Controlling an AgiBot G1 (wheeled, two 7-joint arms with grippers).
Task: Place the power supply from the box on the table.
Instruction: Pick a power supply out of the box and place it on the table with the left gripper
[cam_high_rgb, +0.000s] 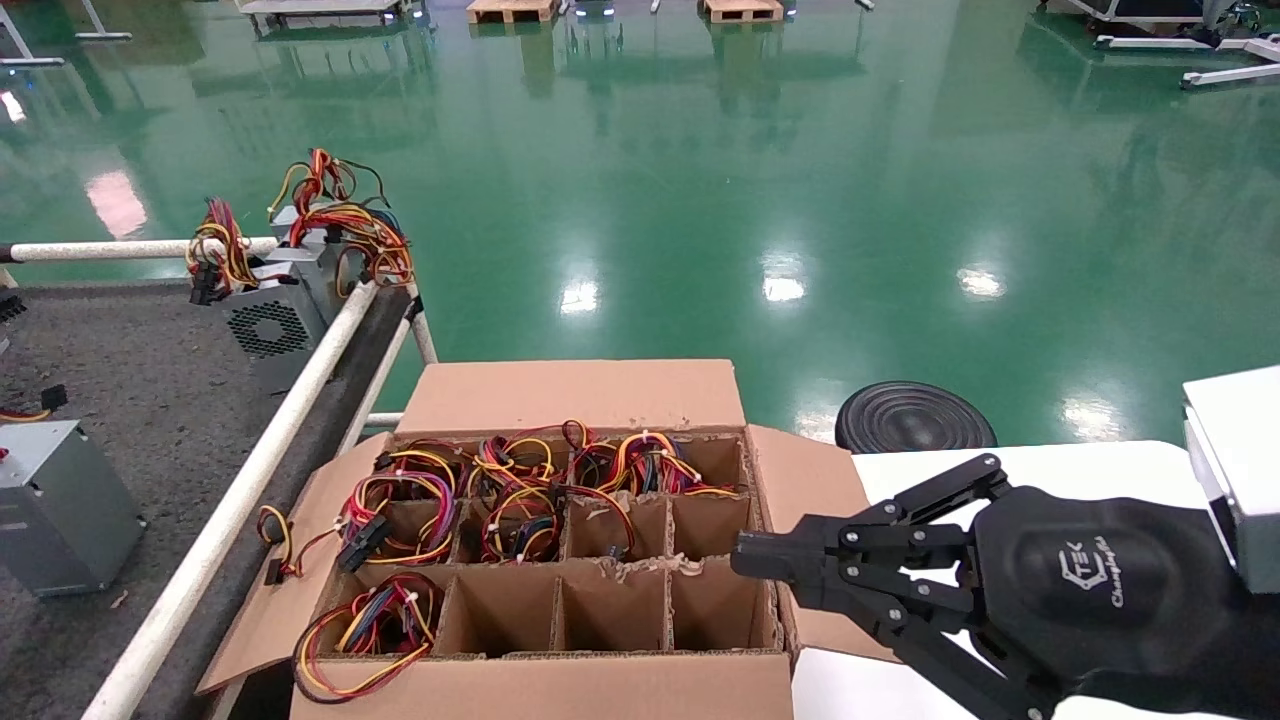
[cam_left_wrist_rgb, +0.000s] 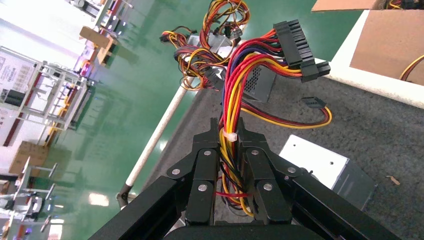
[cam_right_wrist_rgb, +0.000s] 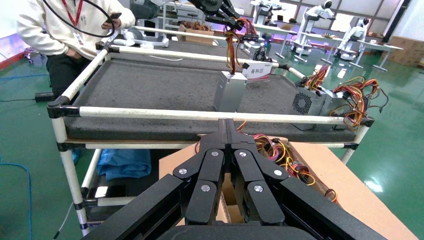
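The bench (cam_high_rgb: 130, 370), dark and speckled with white tube rails, lies on the robot's left, and the box (cam_high_rgb: 560, 400) stands just beside it, flaps open. Several of its cells hold wire bundles; the near ones look empty except the leftmost. The power supply (cam_high_rgb: 60, 505) stands upright on the bench near the left edge of the head view, and the right wrist view shows it there with its wires held up by the left gripper (cam_left_wrist_rgb: 229, 145). This gripper is clenched on the wire bundle (cam_left_wrist_rgb: 231, 107). The right gripper (cam_high_rgb: 745, 555) hovers over the right edge of the box with its fingers pressed together, holding nothing.

I judge the step to be the setting down: the case seems to touch the bench already. The next move calls for releasing the wires without tipping the case.

The left arm is cut off in the head view, and whether the case rests fully I cannot tell.
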